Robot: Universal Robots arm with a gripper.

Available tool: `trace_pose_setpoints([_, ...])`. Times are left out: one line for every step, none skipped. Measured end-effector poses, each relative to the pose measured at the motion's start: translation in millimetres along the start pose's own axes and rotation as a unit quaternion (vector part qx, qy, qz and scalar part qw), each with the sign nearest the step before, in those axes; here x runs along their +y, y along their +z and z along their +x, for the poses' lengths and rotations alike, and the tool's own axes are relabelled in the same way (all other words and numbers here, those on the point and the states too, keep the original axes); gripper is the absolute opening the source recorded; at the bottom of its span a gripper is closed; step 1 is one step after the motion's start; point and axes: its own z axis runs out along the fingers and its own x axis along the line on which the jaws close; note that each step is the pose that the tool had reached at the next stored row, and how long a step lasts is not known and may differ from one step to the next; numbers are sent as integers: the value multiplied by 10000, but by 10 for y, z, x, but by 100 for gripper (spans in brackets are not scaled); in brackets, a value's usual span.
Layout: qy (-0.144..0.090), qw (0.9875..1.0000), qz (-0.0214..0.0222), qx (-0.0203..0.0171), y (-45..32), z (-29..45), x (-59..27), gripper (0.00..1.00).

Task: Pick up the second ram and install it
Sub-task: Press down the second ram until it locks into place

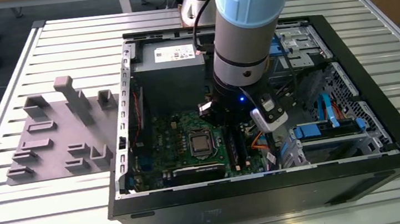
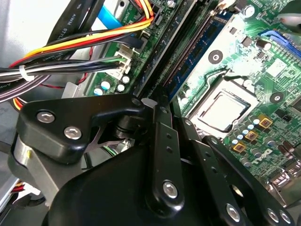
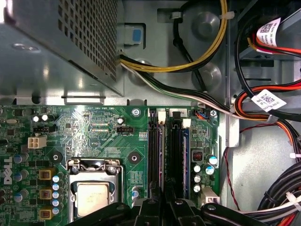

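Note:
A blue ram stick with small dark chips stands upright in one of the long black motherboard slots; its blue edge also shows in the first wrist view. I cannot tell whether it is the second ram. My gripper is down inside the open computer case, above the slots. Its black fingers come together at the tips, nearly shut. They end at the stick's end; I cannot tell if they touch it.
The processor socket lies beside the slots. Bundled cables run along the other side, and the grey power supply stands at the slots' far end. A grey fixture sits on the table at the exterior view's left.

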Motion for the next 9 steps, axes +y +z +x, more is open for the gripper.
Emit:
trace_pose_setpoints([0, 10000, 0, 0, 1, 0, 0, 14])
trace_pose_setpoints([0, 10000, -1, 0, 3, 0, 0, 14])
trace_pose_setpoints([0, 10000, -1, -1, 3, 0, 0, 14])
trace_pose_setpoints([0, 10000, -1, 0, 4, 0, 0, 14])
trace_pose_setpoints([0, 10000, -1, 0, 4, 0, 0, 14])
trace_pose_setpoints([0, 10000, -1, 0, 6, 0, 0, 14])
trace_pose_setpoints([0, 10000, -1, 0, 6, 0, 0, 14])
trace_pose_setpoints([0, 10000, -1, 0, 7, 0, 0, 14])
trace_pose_setpoints([0, 10000, -2, 0, 8, 0, 0, 14])
